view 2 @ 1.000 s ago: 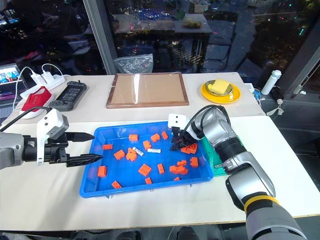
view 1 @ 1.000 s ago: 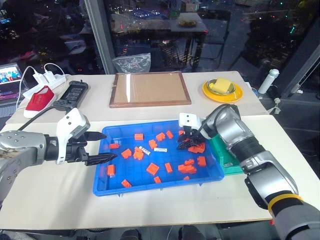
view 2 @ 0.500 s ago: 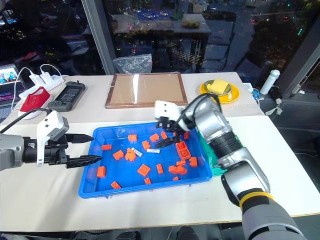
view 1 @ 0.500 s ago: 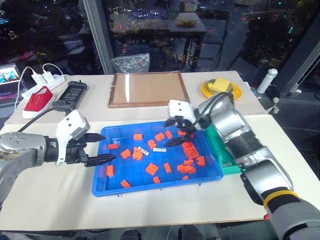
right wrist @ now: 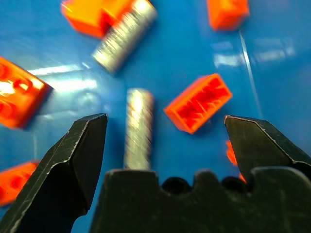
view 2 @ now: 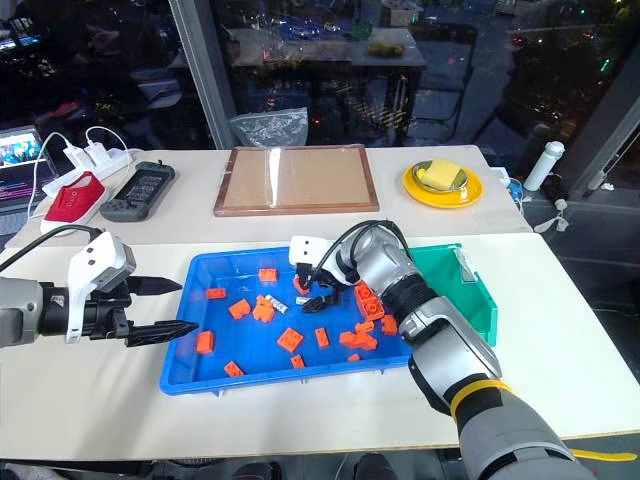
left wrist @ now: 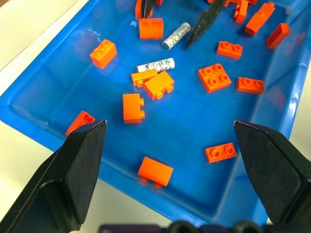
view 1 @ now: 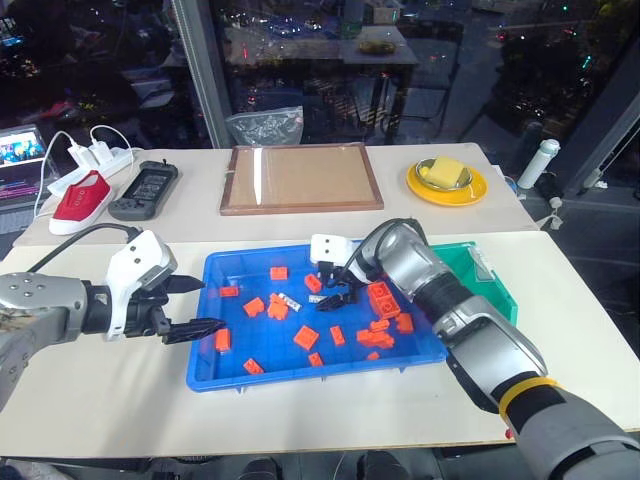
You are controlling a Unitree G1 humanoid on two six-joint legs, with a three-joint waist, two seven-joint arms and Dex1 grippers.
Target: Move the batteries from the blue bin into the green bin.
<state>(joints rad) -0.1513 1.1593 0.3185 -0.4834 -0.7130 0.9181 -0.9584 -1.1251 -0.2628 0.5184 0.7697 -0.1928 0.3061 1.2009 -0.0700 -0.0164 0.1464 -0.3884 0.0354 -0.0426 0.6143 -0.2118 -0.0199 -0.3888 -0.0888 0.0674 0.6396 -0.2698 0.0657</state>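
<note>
The blue bin (view 1: 300,375) lies mid-table with orange blocks and two batteries in it. One battery (right wrist: 138,128) lies straight between the fingers of my open right gripper (view 1: 328,290), which hangs low over the bin's middle. The other battery (right wrist: 125,35) lies just beyond it, by an orange block. Both batteries (left wrist: 176,35) (left wrist: 155,64) also appear in the left wrist view. My left gripper (view 1: 212,304) is open and empty at the blue bin's left rim. The green bin (view 1: 490,285) stands against the blue bin's right side.
Several orange blocks (view 1: 305,337) are scattered through the blue bin. A wooden framed tray (view 1: 300,178) and a yellow dish (view 1: 445,180) sit at the back. A black device (view 1: 143,190), a red item (view 1: 80,190) and a power strip (view 1: 85,158) lie back left.
My right gripper has swung left from the blue bin's right end to over the batteries and has opened wide. The green bin now stands uncovered. The left gripper has moved a little.
</note>
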